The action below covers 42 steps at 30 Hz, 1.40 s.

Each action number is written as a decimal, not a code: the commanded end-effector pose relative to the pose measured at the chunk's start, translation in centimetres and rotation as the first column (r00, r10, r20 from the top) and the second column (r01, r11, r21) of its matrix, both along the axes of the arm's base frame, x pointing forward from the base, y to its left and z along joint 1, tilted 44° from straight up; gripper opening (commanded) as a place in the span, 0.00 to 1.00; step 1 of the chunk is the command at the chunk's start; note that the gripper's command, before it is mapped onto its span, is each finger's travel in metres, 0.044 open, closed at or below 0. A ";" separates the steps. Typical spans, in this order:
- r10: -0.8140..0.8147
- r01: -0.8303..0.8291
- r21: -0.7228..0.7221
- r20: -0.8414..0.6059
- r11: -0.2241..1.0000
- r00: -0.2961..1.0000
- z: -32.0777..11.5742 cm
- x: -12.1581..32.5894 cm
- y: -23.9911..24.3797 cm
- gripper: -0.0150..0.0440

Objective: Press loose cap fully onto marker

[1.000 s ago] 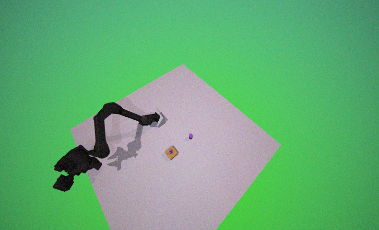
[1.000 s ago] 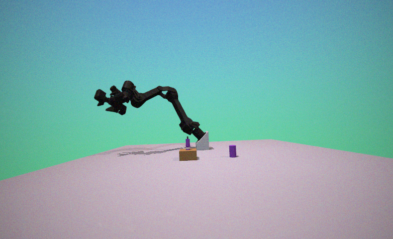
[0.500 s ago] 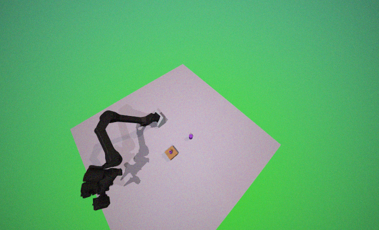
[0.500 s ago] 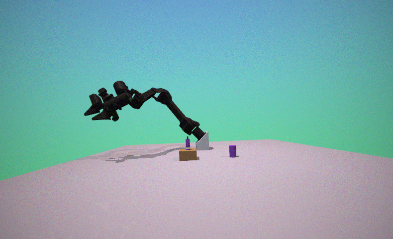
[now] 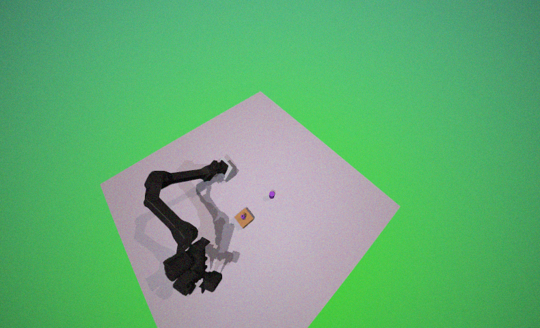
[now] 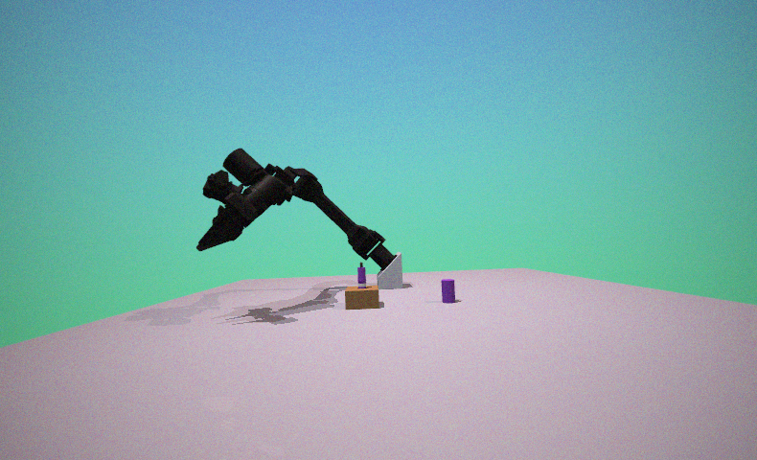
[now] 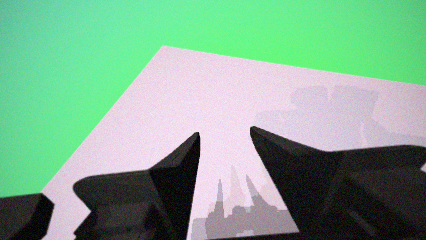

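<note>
The purple marker (image 5: 243, 216) (image 6: 361, 275) stands upright in the orange-brown holder block (image 5: 240, 220) (image 6: 362, 298), its dark tip up and bare. The purple cap (image 5: 271, 194) (image 6: 447, 290) stands upright on the table, to the right of the block in the top and exterior views. My gripper (image 7: 224, 133) is open, its fingers partly apart with nothing between them. In the exterior view it hangs high above the table, left of the block, pointing down and left. Neither marker nor cap shows in the wrist view.
The pale table (image 5: 305, 227) (image 6: 485, 370) (image 7: 150, 110) ends in straight edges against a green surround. The arm's grey base (image 6: 391, 273) stands behind the block in the exterior view. Shadows of the arm lie across the table left of the block.
</note>
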State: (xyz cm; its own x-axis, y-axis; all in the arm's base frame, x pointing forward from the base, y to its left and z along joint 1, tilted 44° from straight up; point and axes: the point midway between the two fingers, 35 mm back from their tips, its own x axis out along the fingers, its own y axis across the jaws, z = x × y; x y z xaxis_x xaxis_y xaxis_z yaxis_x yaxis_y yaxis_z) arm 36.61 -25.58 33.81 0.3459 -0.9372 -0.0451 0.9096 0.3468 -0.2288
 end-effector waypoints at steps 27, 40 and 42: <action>0.501 -0.184 0.540 -0.837 0.821 -0.222 -33.8 0.9 31.6 0.68; 0.395 -0.124 0.503 -0.788 0.855 -0.472 -36.3 -3.8 34.0 0.68; 0.394 -0.124 0.502 -0.789 0.856 -0.472 -37.6 -4.1 32.5 0.68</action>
